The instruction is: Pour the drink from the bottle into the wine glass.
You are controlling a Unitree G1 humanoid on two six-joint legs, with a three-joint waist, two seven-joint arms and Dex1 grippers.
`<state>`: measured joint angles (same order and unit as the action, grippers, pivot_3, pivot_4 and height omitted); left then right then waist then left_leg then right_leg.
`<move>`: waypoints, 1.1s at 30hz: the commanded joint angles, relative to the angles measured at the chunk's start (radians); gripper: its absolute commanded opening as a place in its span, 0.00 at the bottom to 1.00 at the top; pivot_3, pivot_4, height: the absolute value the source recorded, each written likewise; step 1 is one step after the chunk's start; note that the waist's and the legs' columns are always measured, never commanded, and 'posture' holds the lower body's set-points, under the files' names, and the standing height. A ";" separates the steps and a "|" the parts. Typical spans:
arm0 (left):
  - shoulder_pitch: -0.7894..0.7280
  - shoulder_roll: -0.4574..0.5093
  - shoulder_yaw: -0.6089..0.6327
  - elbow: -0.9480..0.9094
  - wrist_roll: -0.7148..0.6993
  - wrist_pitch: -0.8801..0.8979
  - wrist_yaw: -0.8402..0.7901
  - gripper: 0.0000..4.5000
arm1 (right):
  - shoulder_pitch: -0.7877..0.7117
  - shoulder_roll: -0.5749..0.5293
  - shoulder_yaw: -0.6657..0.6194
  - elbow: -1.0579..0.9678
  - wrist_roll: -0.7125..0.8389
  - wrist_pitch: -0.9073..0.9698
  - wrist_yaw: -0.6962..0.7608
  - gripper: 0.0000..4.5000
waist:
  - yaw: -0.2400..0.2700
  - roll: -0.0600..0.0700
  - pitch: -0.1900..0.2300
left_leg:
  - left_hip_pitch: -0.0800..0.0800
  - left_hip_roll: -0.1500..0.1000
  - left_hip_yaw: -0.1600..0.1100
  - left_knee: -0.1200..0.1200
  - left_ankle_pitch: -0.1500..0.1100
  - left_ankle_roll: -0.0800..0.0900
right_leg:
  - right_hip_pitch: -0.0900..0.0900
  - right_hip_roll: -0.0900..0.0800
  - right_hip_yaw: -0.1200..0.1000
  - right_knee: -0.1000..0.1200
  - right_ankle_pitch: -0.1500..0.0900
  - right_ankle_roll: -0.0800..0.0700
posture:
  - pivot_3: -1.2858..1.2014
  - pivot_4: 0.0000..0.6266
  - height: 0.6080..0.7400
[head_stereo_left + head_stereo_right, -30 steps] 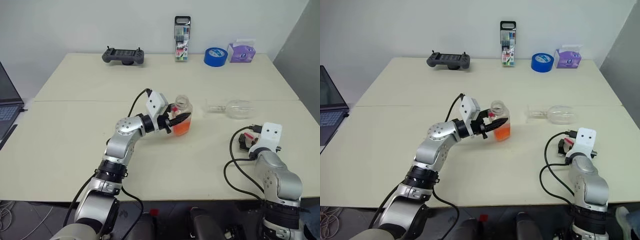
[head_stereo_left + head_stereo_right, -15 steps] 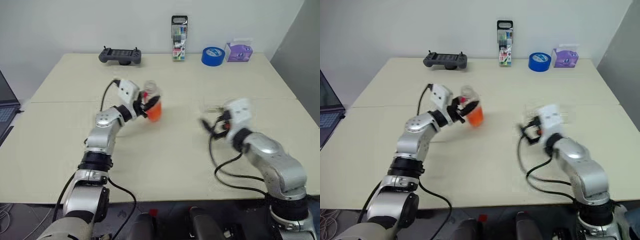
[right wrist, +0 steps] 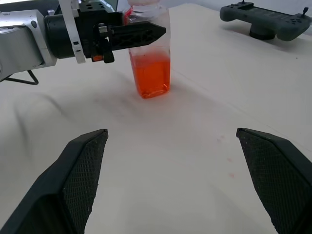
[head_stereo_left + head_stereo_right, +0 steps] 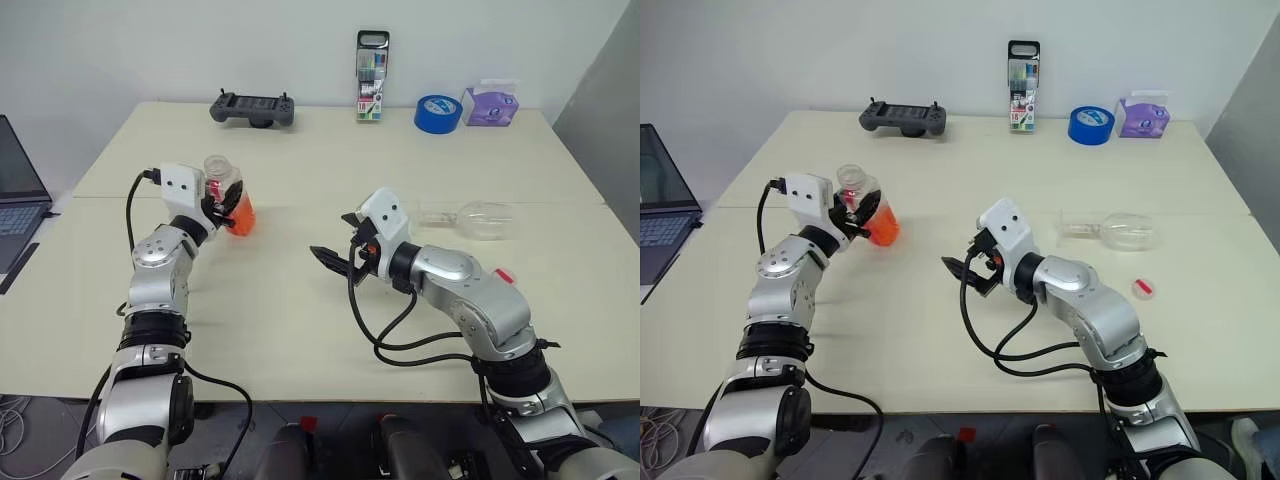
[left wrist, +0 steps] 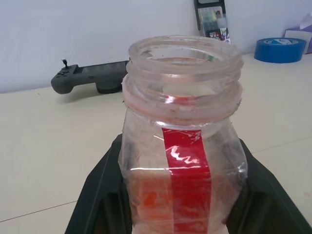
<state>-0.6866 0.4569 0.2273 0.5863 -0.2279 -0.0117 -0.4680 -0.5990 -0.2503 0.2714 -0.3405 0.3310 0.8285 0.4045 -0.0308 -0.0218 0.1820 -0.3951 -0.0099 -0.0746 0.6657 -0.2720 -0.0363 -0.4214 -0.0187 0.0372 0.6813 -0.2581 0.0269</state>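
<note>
The left gripper (image 4: 218, 203) is clamped on the bottle (image 4: 224, 196), which stands upright with its base on or just above the table (image 4: 300, 330); the open neck shows in the left wrist view, and the orange-red drink (image 3: 152, 74) fills only the lower part. A second ago this bottle sat near the table's middle, just beside the wine glass (image 4: 468, 218); now it is well apart from the glass, carried off to the robot's left, toward the laptop (image 4: 18, 200).

The right gripper (image 4: 335, 262), which was tucked back near the table's front edge, has swung out over the middle of the table, between the bottle and the glass. Its fingers are spread wide and hold nothing.

The wine glass lies on its side, foot toward the bottle, so nothing can be poured yet. A small pink-and-white cap (image 4: 1144, 288) rests on the table just in front of the glass. My judgement: the bottle is moved away to clear room, and the free right gripper must next stand the glass upright.
</note>
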 commanded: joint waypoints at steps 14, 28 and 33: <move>-0.038 0.026 0.050 0.104 -0.013 -0.010 0.062 0.91 | -0.002 0.022 -0.026 0.010 -0.038 -0.014 -0.006 1.00 | -0.002 0.000 0.000 | 0.002 0.001 -0.001 -0.001 0.000 0.000 | 0.001 0.001 -0.002 0.001 0.000 0.000 | 0.52 0.24 1.00; -0.029 0.027 0.022 0.104 0.008 -0.041 0.021 0.99 | -0.002 0.020 -0.049 0.026 -0.040 -0.024 -0.007 1.00 | -0.001 0.000 0.000 | 0.001 0.001 -0.002 -0.001 0.000 0.000 | 0.000 0.001 -0.002 0.001 0.000 0.000 | 0.52 0.24 1.00; -0.027 0.033 0.021 0.105 0.018 -0.038 0.031 0.99 | -0.005 0.016 -0.054 0.037 -0.040 -0.032 -0.003 1.00 | -0.001 0.000 0.000 | 0.001 0.001 -0.002 -0.001 0.000 0.000 | 0.000 0.001 -0.002 0.001 0.000 0.000 | 0.52 0.24 1.00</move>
<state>-0.7092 0.4720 0.2444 0.7349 -0.2183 -0.0301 -0.4442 -0.5920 -0.2325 0.2451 -0.2799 0.2944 0.8198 0.3944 -0.0322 -0.0222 0.1817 -0.3945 -0.0089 -0.0761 0.6650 -0.2717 -0.0366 -0.4210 -0.0176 0.0353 0.6821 -0.2579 0.0266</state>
